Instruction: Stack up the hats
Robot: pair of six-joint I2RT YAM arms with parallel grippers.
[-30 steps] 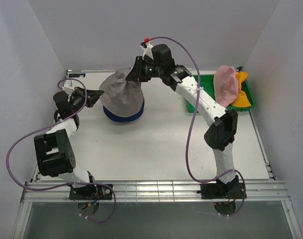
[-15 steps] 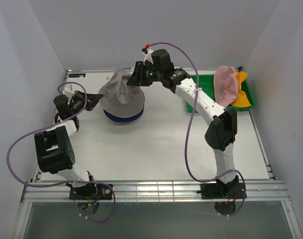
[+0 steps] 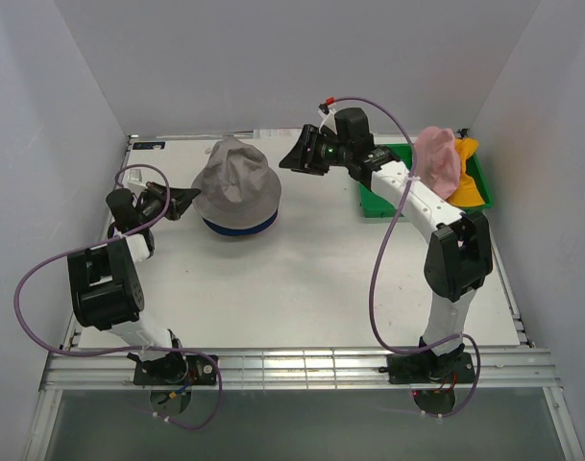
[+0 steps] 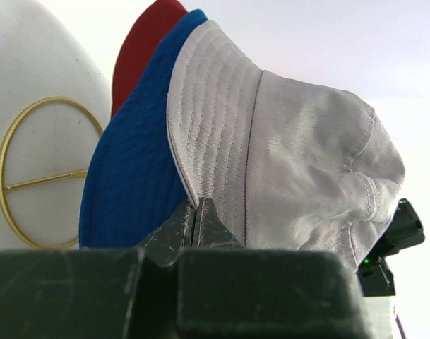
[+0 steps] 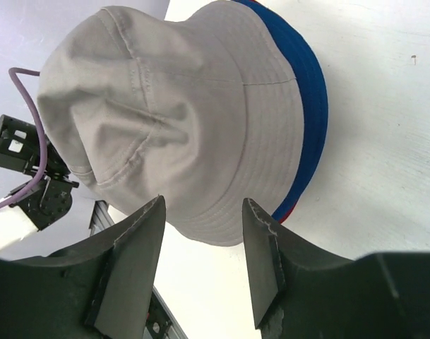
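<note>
The grey hat [image 3: 236,181] sits on top of the blue hat [image 3: 240,228] at the back left of the table. A dark red hat [image 4: 140,53] shows under the blue hat [image 4: 130,183] in the left wrist view. My left gripper [image 3: 192,197] is shut, its tips pinched on the edge of the grey hat's brim [image 4: 215,134]. My right gripper [image 3: 292,161] is open and empty, just right of the stack; the grey hat [image 5: 172,120] lies beyond its fingertips. The pink hat [image 3: 436,163] and the yellow-orange hat [image 3: 471,184] rest on the green tray [image 3: 380,206].
A thin gold wire ring [image 4: 3,180] shows beside the stack in the left wrist view. White walls close in the back and both sides. The left arm's purple cable [image 3: 42,269] loops over the table's left edge.
My right gripper has let go of the grey hat's crown and drawn back to the right. The grey hat has settled down over the blue hat. The left arm has shifted slightly.
</note>
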